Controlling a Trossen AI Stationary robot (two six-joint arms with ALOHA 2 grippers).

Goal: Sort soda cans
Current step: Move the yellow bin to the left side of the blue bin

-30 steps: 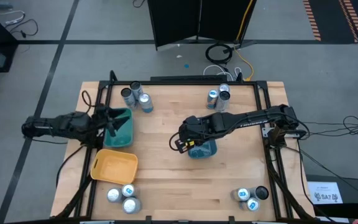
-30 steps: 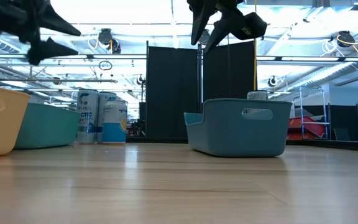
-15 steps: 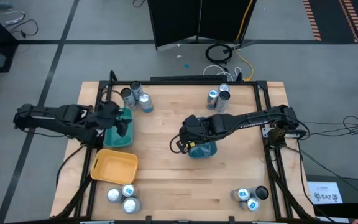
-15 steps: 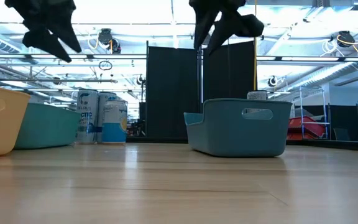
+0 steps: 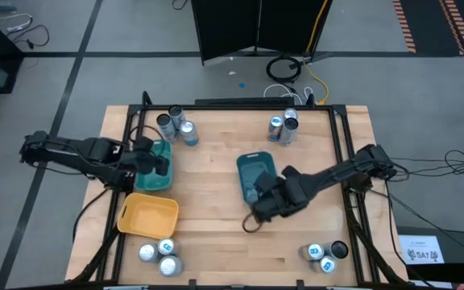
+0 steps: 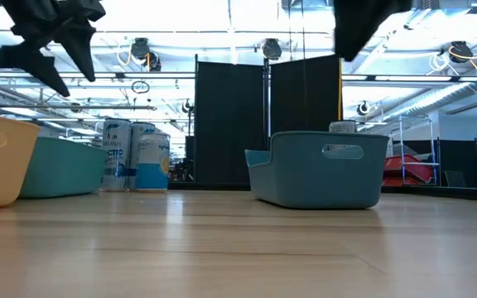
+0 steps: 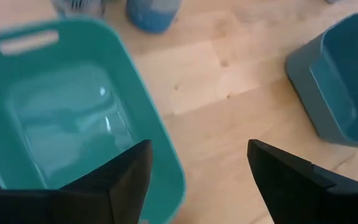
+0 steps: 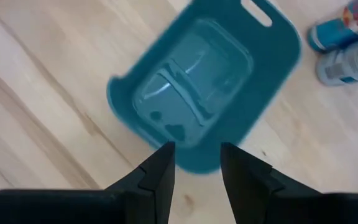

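Your cans (image 5: 176, 127) stand in corner clusters on the wood table (image 5: 216, 225), labels unreadable; left gripper (image 7: 197, 180) parted over the green bin (image 7: 61, 124), right gripper (image 8: 196, 168) parted, empty, over the blue bin (image 8: 229, 56).

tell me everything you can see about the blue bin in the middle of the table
The blue bin is a rectangular tub of what looks like smooth plastic, with rounded corners and a slot handle cut in an end wall. It sits upright and empty, its glossy floor bare, near the centre of the wooden table. The right hand is over it, open, not touching it.
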